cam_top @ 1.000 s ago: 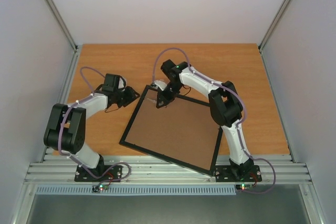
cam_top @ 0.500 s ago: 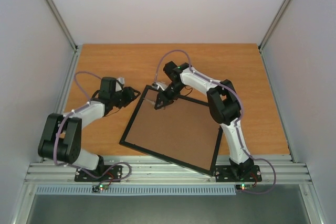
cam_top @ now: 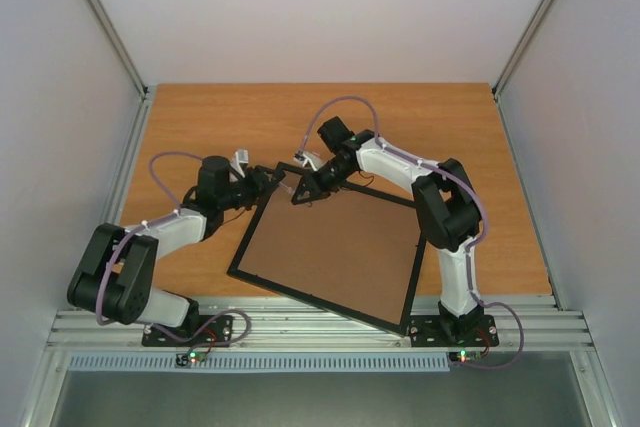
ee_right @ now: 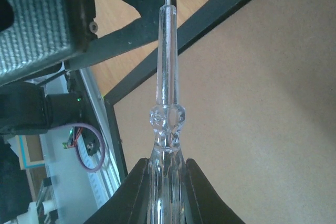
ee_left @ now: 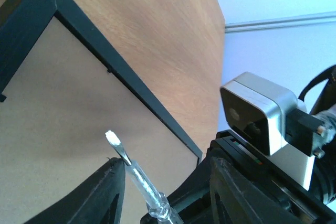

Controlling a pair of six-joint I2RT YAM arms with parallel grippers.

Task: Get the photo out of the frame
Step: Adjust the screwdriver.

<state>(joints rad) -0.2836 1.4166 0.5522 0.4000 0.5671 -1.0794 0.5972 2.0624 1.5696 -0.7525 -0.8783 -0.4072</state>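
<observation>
Well, from above I see the frame lying back-up and skewed on the table. Its brown board fills it right to the black rim, and the photo shows in no view. Both grippers crowd the frame's far-left corner: the left gripper is at the corner itself, and the right gripper is over the board just beside it. What the right one carries is too small to read from up there. Its wrist view settles it: the fingers are clamped on the clear handle of a screwdriver, whose shaft runs up out of the picture. My left wrist view adds the flat blade tip over the board (touching or not, I cannot tell). It also shows the left fingers standing apart, pinching nothing, with the screwdriver in the gap between them.
</observation>
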